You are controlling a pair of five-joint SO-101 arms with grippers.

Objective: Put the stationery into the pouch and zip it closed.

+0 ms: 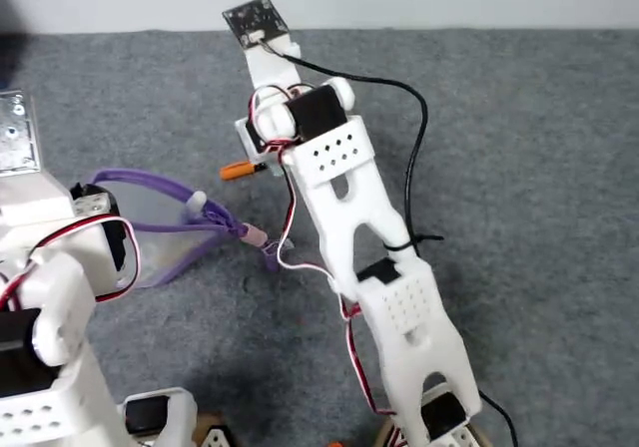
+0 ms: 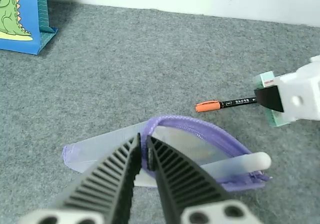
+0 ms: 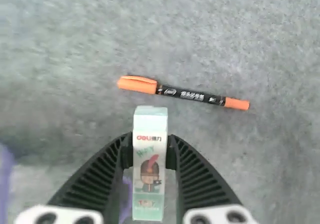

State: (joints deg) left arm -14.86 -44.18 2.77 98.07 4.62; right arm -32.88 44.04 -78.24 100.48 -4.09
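A see-through pouch (image 1: 165, 229) with a purple zipper lies on the grey carpet, mouth open. My left gripper (image 2: 143, 146) is shut on the pouch's (image 2: 200, 144) purple rim and holds it up. A white stick (image 2: 245, 163) lies at the pouch's mouth. An orange-capped black marker (image 3: 182, 94) lies on the carpet just beyond the pouch. My right gripper (image 3: 149, 143) is shut on a pale green boxed eraser (image 3: 150, 129), held above the carpet close to the marker (image 1: 243, 170). In the left wrist view the right gripper (image 2: 292, 98) sits at the marker's (image 2: 225, 104) black end.
A blue dinosaur-print bag (image 2: 17, 19) stands at the far side against the wall. The left arm's wrist camera board shows at the high view's left edge. The right arm's cable (image 1: 419, 158) loops over open carpet on the right.
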